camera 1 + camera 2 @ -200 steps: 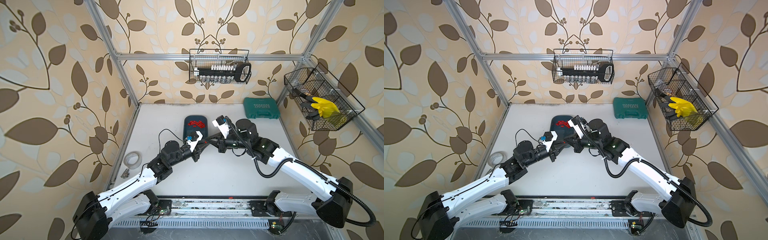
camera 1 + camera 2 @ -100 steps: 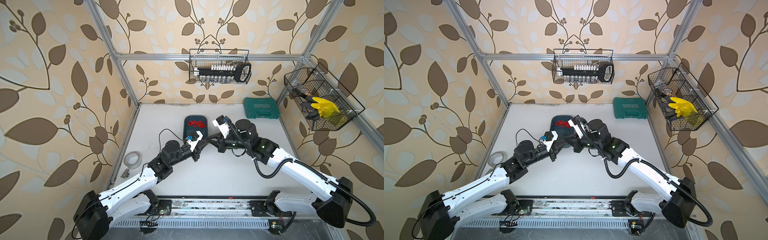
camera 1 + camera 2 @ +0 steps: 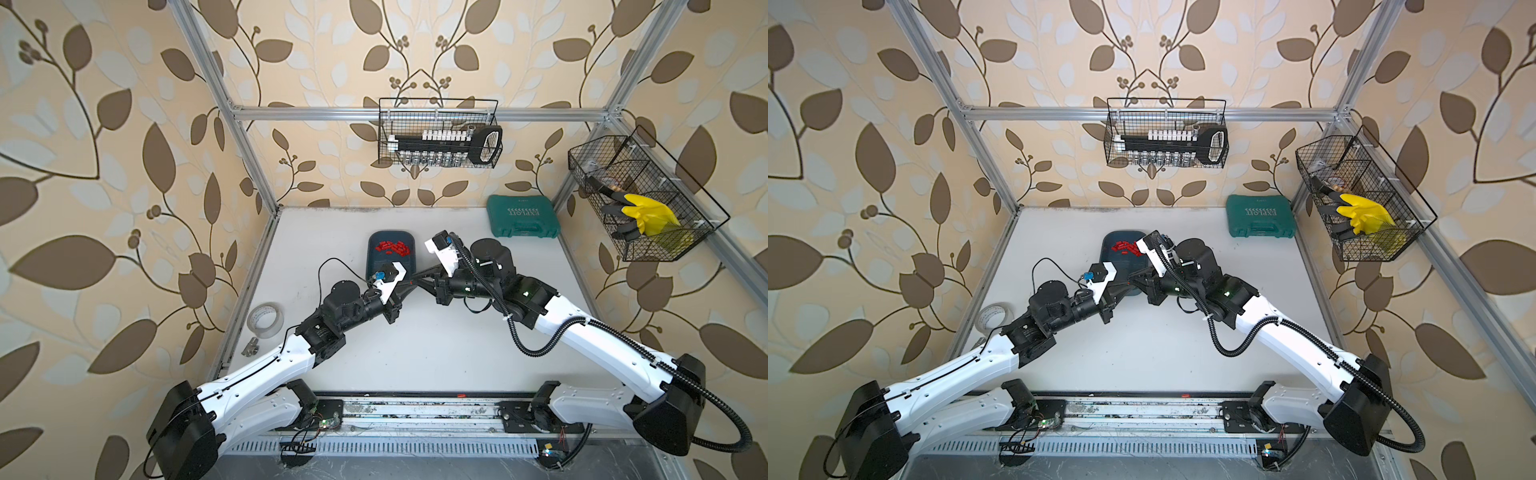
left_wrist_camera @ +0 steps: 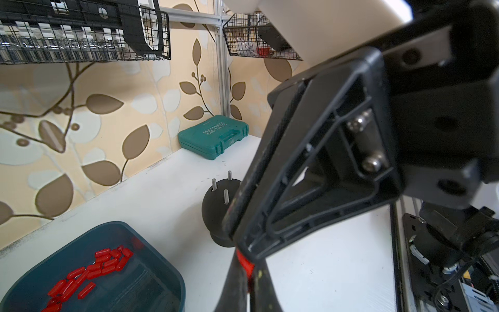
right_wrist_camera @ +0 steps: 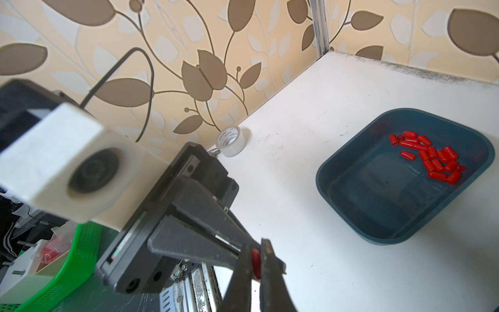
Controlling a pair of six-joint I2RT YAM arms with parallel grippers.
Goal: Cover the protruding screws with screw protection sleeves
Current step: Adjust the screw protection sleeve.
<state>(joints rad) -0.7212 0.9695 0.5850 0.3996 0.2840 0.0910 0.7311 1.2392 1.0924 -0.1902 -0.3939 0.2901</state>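
Both grippers meet tip to tip above the table, just in front of the dark blue tray. One red screw protection sleeve sits pinched in my left gripper, which is shut on it. The same sleeve also lies between the fingers of my right gripper, which are opening around it. In both top views the tips join at the left gripper and right gripper. Several loose sleeves lie in the tray. The protruding screws rise from a black dome behind the right gripper.
A green tool case lies at the back right. A tape roll and a small silver fitting sit by the left edge. Wire baskets hang on the back wall and the right wall.
The left gripper's fingers have closed on the sleeve at the right gripper's tips. Both arms stay almost where they were.
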